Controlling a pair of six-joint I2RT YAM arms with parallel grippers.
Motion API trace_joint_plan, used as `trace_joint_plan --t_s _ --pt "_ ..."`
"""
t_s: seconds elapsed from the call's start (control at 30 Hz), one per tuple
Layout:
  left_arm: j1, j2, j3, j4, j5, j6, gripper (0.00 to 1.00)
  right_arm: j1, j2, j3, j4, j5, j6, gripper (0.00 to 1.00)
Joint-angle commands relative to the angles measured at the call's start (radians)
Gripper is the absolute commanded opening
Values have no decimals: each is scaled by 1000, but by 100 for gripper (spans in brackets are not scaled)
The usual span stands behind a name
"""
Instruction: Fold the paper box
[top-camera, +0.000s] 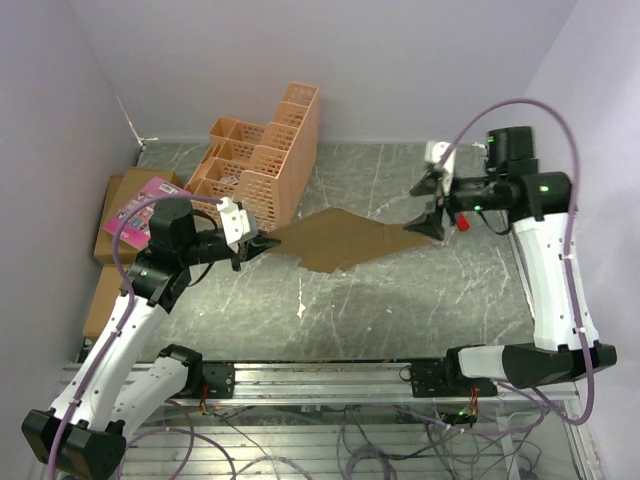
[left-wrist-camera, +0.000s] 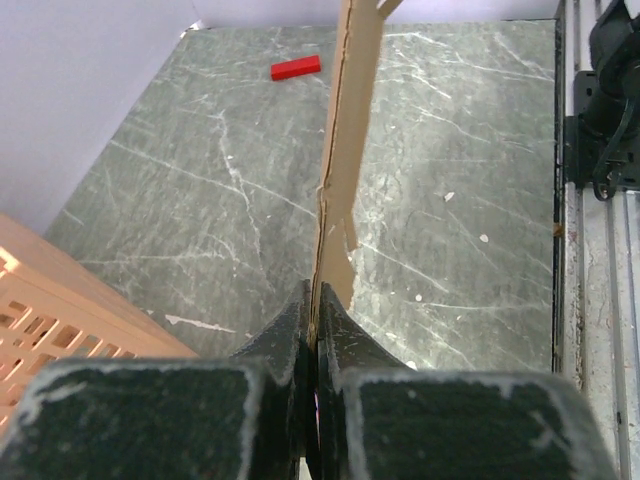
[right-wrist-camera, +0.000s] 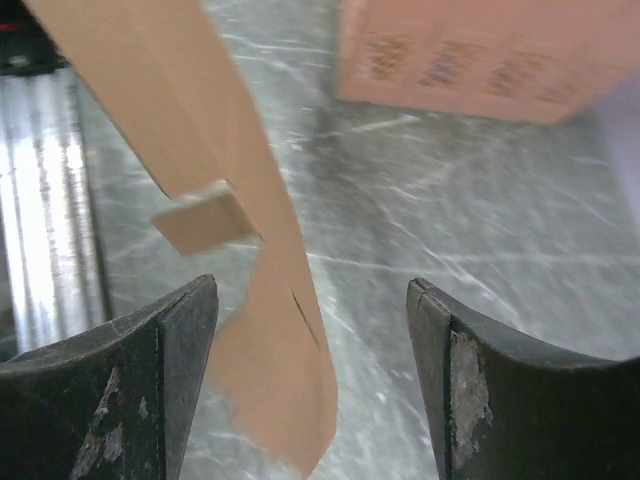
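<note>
The paper box is a flat brown cardboard sheet held above the table between the two arms. My left gripper is shut on the sheet's left tip. In the left wrist view the cardboard runs edge-on away from the closed left gripper. My right gripper stands open at the sheet's right end. In the right wrist view the cardboard hangs loose and curled between the spread fingers of the right gripper, nearer the left finger, with a small flap sticking out sideways.
An orange lattice crate stands at the back left, close behind the left gripper. A pink book lies on brown cartons at the far left. A small red block lies on the table near the right arm. A metal rail runs along the near edge.
</note>
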Motion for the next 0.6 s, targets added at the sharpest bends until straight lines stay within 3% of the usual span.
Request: trace_joint_plan --t_s 0.0,0.17,0.27,0.43,0.57 --pt "32 2 12 48 -53 -30 7 -207 -51 76 15 -16 9 75" --pt "62 21 21 63 -58 -79 7 -399 -128 -38 277 112 199 75" --pt "77 33 33 63 -35 -92 7 -497 -124 -125 405 202 263 67" --pt "105 38 35 102 52 -128 7 -606 12 -177 288 3 119 28" --pt "126 41 32 140 120 -158 7 -601 52 -228 204 -154 -26 23"
